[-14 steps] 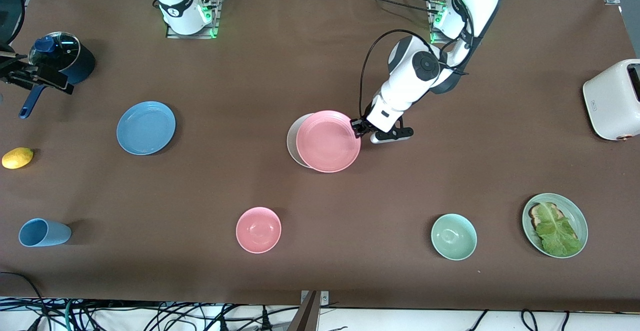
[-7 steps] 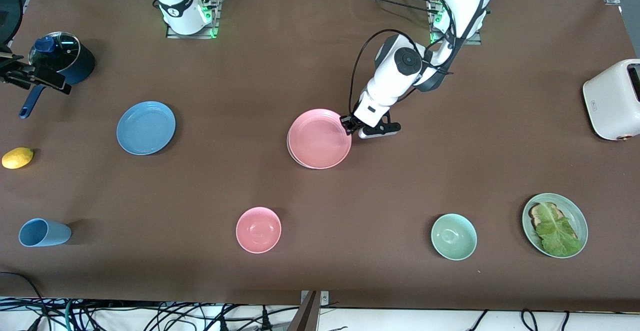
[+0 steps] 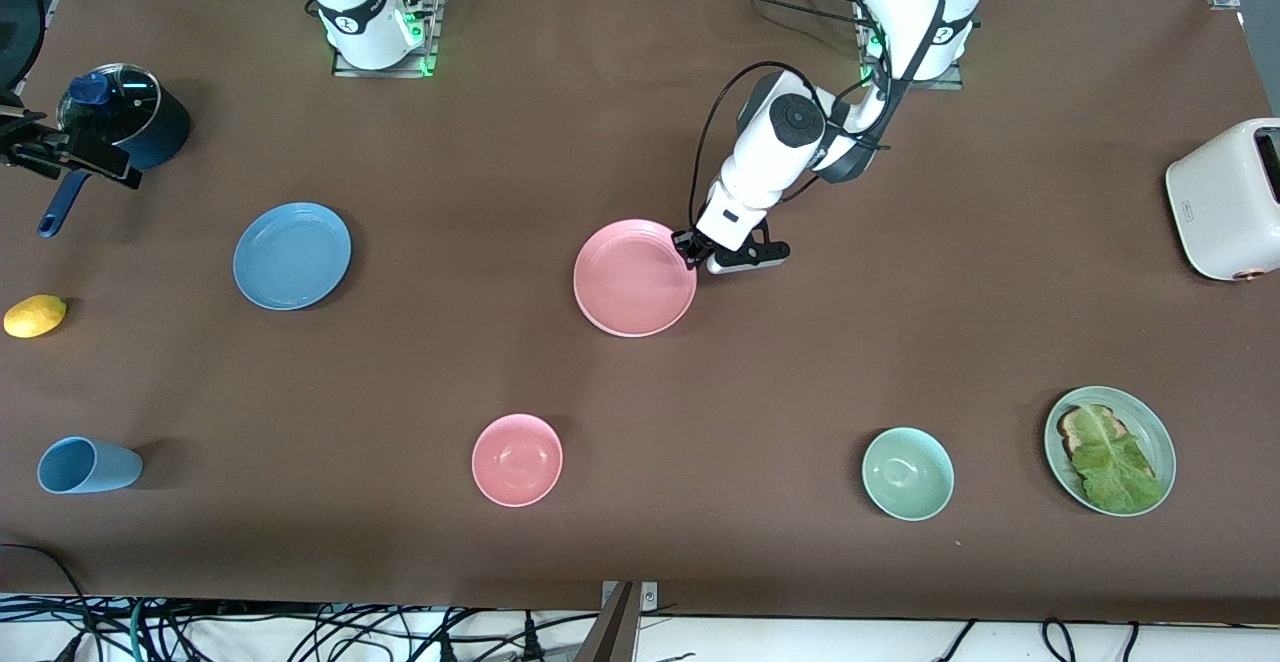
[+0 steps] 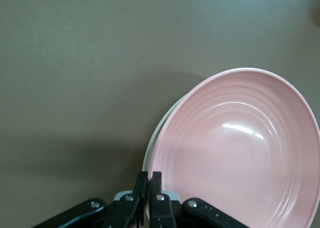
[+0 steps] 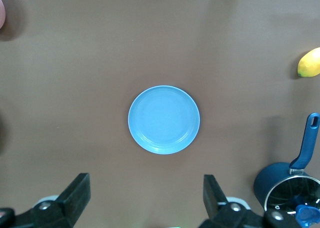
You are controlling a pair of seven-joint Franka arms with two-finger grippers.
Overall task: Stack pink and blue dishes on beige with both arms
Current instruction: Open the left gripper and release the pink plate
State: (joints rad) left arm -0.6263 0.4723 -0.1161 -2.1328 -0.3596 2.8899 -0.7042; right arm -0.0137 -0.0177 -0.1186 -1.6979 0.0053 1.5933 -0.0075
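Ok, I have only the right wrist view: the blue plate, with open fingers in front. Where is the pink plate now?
Observer: The pink plate covers the beige plate at mid-table; only a sliver of beige shows.
Operator: Does the left gripper hold it?
Observer: Yes, the left gripper is shut on the pink plate's rim, on the side toward the left arm's base.
Operator: What lies nearer to the front camera?
Observer: A pink bowl, apart from the stack.
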